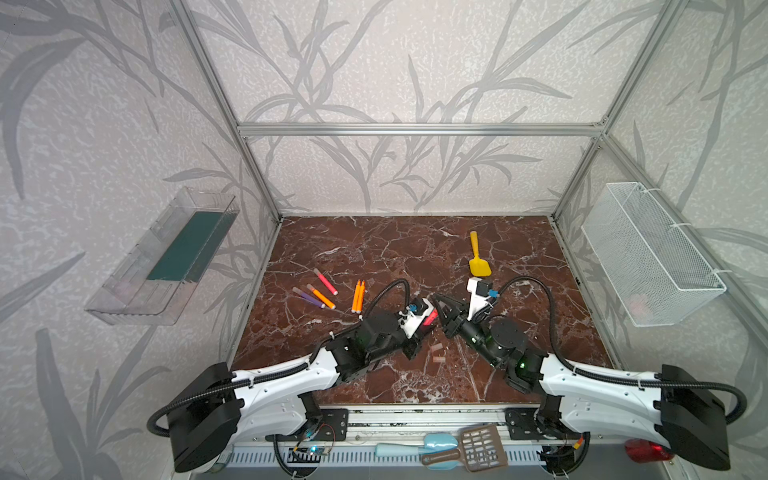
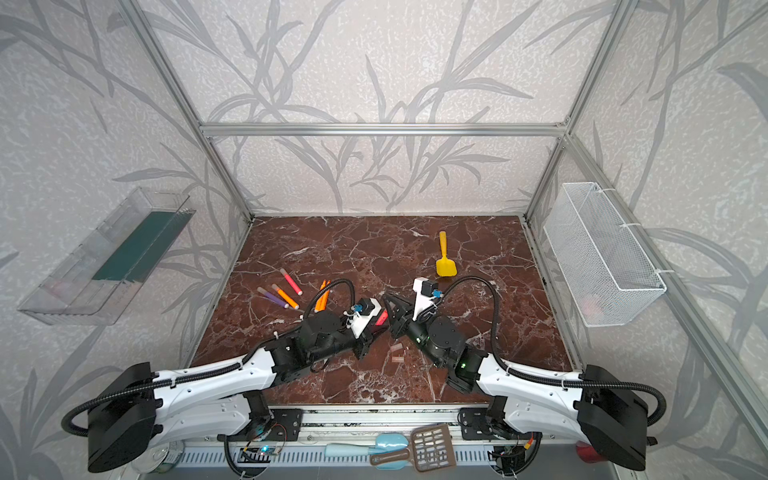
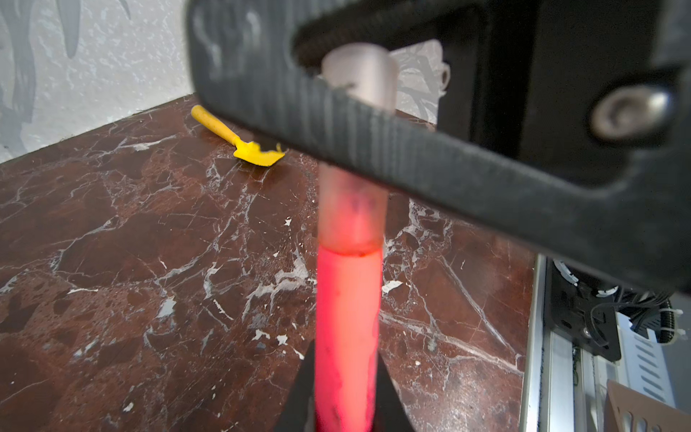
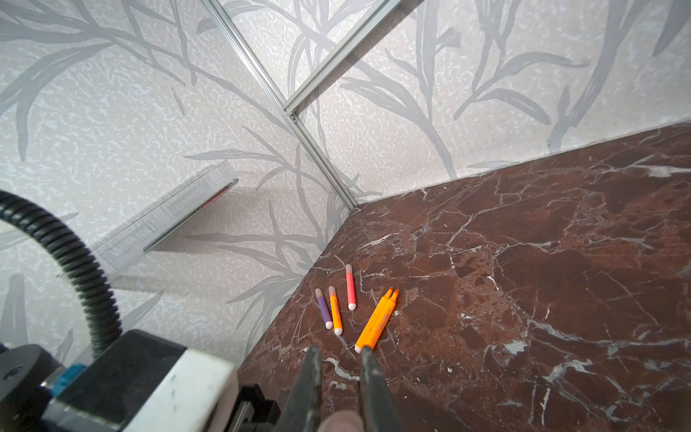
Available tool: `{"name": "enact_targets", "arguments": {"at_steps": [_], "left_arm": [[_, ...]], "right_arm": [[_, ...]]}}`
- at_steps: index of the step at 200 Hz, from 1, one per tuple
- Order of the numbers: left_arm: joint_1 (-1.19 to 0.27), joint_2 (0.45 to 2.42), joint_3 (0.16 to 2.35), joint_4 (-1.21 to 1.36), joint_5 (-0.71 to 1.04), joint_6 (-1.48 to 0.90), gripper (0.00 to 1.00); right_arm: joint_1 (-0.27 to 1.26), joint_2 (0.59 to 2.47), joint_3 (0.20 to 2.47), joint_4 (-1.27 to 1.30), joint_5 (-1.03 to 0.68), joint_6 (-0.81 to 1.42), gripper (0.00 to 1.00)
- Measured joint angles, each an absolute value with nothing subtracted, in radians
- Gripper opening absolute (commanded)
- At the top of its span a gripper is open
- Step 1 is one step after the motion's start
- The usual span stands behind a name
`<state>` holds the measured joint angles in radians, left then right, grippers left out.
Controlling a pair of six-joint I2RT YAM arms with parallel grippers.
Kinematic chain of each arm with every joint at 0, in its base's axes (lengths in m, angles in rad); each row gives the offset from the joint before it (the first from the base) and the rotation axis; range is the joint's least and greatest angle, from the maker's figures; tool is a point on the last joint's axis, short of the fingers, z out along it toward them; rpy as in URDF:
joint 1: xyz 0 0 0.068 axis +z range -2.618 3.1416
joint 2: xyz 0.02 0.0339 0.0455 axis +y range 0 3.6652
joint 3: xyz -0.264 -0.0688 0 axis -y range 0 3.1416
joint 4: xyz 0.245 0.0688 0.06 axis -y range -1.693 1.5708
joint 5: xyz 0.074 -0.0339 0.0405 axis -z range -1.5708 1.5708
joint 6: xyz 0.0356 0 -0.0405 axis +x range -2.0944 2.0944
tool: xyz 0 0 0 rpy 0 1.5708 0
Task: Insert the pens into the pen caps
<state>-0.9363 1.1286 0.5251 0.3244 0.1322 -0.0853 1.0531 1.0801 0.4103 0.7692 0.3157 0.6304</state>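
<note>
My left gripper (image 3: 346, 359) is shut on a red-pink pen (image 3: 347, 306). Its tip sits inside a translucent pen cap (image 3: 353, 213), and my right gripper (image 4: 340, 351) is shut on that cap (image 4: 342, 420). In both top views the two grippers meet at mid-table, left gripper (image 1: 432, 318) against right gripper (image 1: 437, 300). At the left of the table lie a red-pink pen (image 1: 325, 281), a purple pen (image 1: 308, 297) and an orange pen (image 1: 321, 296), each with a cap on. Two orange pens (image 1: 358, 296) lie side by side with bare tips. Two loose caps (image 1: 437, 353) lie near the grippers.
A yellow toy shovel (image 1: 478, 261) lies behind the right arm. A wire basket (image 1: 652, 253) hangs on the right wall and a clear tray (image 1: 166, 257) on the left wall. A brown slotted scoop (image 1: 484, 446) and a blue scoop (image 1: 415, 446) rest beyond the table's front edge.
</note>
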Motion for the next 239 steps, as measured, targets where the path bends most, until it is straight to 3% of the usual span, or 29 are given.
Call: {"name": "enact_targets", "arguments": {"at_steps": [84,239], "left_arm": [[-0.820,1.039,0.561,0.145,0.302,-0.058,0.00],[-0.793,0.914,0.548,0.072,0.306,0.051,0.00]], "right_arm": [[1.110,1.179,0.421,0.904,0.369,0.635,0.00],[1.143,1.166,0.464,0.847,0.287,0.591,0.00]]}}
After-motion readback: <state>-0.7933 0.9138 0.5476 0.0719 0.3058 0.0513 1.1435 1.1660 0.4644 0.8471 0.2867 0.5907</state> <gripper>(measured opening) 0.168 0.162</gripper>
